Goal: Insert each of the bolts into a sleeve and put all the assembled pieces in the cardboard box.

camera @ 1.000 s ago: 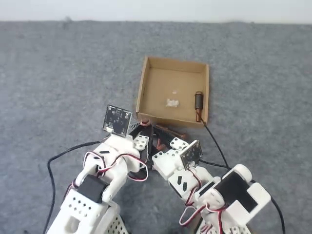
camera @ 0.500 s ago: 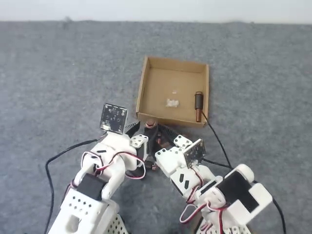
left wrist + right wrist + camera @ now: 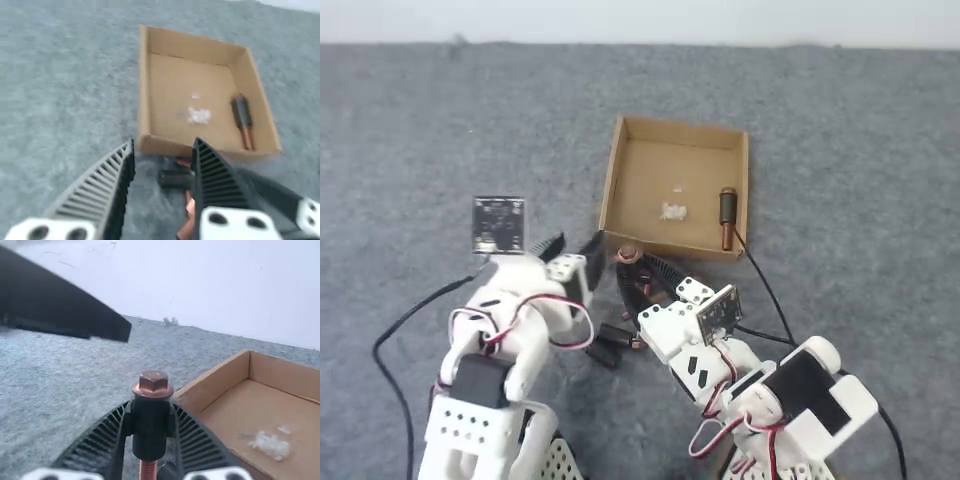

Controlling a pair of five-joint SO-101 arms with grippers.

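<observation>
right tool (image 3: 150, 412) is clamped shut on a black sleeve (image 3: 150, 429) that's got a copper bolt (image 3: 152, 384) through it. the piece stands upright, hex head on top, and a bit of copper shank pokes out underneath. from above, that tool (image 3: 632, 278) sits just outside the cardboard box (image 3: 610, 185), on the arms' side of the box and close to its near wall. i can't tell if anything actually touches the cardboard.

left tool (image 3: 162, 145) is wide open with nothing between the fingers. it points at the same near wall of the box (image 3: 144, 90), and from above it (image 3: 573, 245) hangs just off the box's near corner, beside the other tool.

inside the box there's one finished piece (image 3: 727, 218), dark sleeve with a copper end, lying flat right along a side wall. its copper end points at the near wall. a little white scrap (image 3: 672, 211) sits around the middle of the box floor.

there's also a dark loose part (image 3: 608, 346) on the grey tabletop (image 3: 840, 130), further back from the box, between the two arms. it looks like a sleeve but i can't say for sure.
</observation>
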